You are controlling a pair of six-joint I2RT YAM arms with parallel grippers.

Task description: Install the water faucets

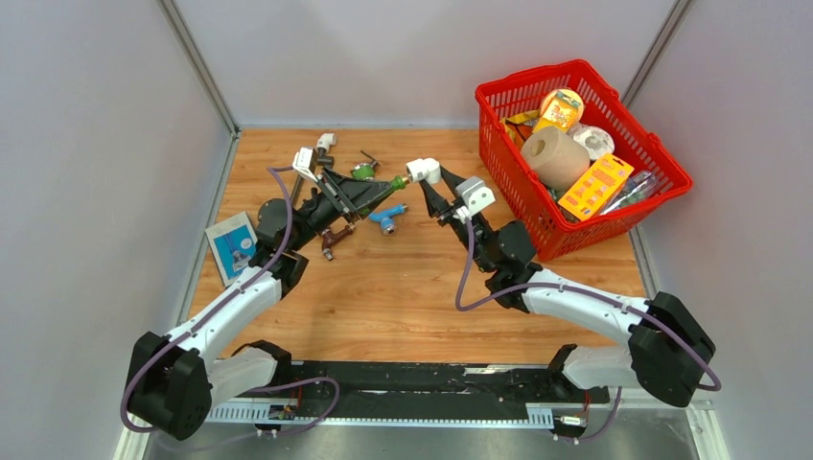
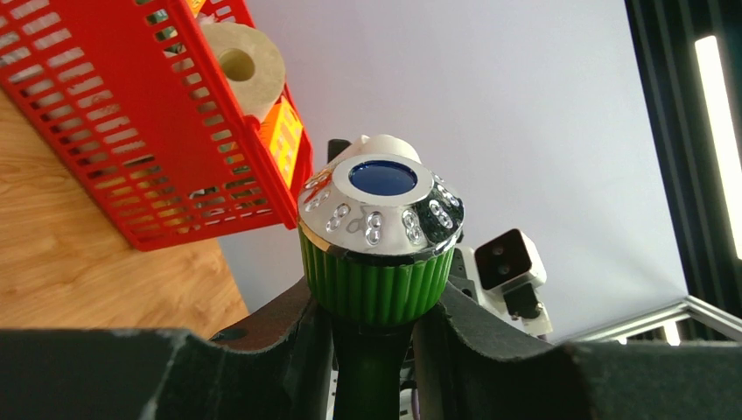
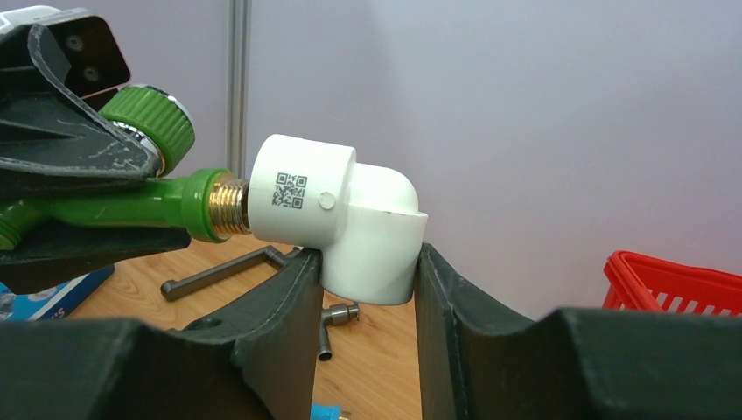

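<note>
The left fingers (image 2: 267, 346) clench the green faucet (image 3: 118, 213), the right fingers (image 3: 280, 324) the white elbow (image 3: 350, 219) at its 3 o'clock, thread meeting socket. Next likely calls for screwing it in, axes aligned.

Pale lilac-grey walls (image 1: 422, 57) close in the wood-grain counter (image 1: 383, 307) on the left, far and right sides. Slim metal posts (image 1: 197, 62) join them at the far corners. From the left wrist, a bright light strip (image 2: 716, 131) glows beside dark framing.
</note>
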